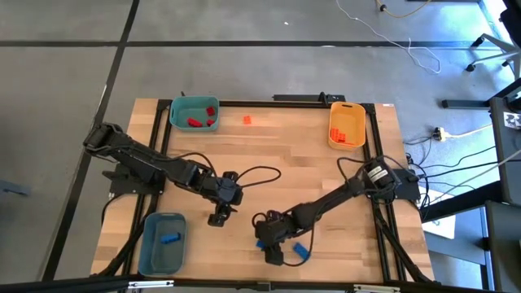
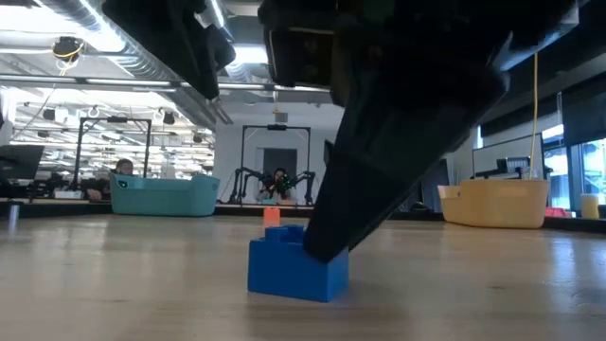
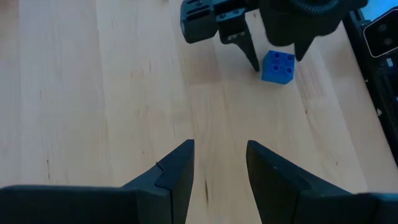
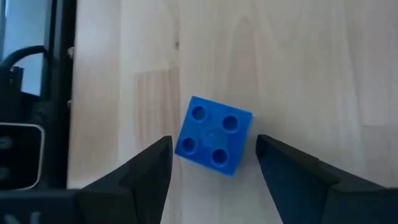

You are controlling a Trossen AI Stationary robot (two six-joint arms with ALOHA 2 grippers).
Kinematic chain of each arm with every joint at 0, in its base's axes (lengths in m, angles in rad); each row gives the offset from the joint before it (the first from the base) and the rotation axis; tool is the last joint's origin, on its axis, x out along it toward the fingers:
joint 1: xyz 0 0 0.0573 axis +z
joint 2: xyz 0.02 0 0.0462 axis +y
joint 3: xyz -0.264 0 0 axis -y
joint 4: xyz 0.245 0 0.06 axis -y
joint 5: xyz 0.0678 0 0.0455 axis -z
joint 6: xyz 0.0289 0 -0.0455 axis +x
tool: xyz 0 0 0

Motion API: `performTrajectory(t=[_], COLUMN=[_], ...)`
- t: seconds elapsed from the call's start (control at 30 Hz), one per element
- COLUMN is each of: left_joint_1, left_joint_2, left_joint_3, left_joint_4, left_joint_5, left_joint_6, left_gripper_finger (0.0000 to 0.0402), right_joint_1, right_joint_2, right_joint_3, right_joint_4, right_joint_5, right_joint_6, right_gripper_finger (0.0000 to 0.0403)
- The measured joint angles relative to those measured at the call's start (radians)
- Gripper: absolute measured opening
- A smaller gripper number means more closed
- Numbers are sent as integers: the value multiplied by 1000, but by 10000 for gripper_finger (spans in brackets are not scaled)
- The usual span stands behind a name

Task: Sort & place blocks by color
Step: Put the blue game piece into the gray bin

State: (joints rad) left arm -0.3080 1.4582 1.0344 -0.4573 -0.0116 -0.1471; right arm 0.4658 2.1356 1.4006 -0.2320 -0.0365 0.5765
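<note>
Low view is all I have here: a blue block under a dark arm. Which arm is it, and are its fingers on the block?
Observer: It's the right gripper; its fingers are open on either side of the blue block, not touching.
Operator: Where's the other arm?
Observer: The left gripper hangs over bare wood left of it, holding nothing.
Operator: Any blue sorted yet?
Observer: One blue piece lies in the grey-blue bin.
</note>
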Motion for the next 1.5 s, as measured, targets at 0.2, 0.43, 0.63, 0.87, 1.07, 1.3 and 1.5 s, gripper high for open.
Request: performTrajectory(t=[0.2,0.43,0.63,0.87,1.07,1.3,1.5], left_joint_1=[0,0,0,0,0,0,-6], left_joint_2=[0,0,0,0,0,0,0], left_joint_3=[0,0,0,0,0,0,0], left_joint_4=[0,0,0,-1,-3,-6,-12], left_joint_5=[0,-1,-2,-2,-2,57,165], left_joint_6=[0,-1,-8,-30,-60,-157,-386], left_gripper_finger=[137,137,137,137,137,137,137], right_joint_1=[26,34,30,23,-3,-43,-77], right_joint_2=[17,25,48,55,56,67,68], right_joint_3=[2,2,4,4,4,112,250], right_joint_4=[8,11,17,19,32,-93,-346], right_joint_5=[90,165,177,190,174,206,375], right_joint_6=[1,-1,-6,12,23,-94,-229], right_gripper_finger=[239,239,231,146,140,140,140])
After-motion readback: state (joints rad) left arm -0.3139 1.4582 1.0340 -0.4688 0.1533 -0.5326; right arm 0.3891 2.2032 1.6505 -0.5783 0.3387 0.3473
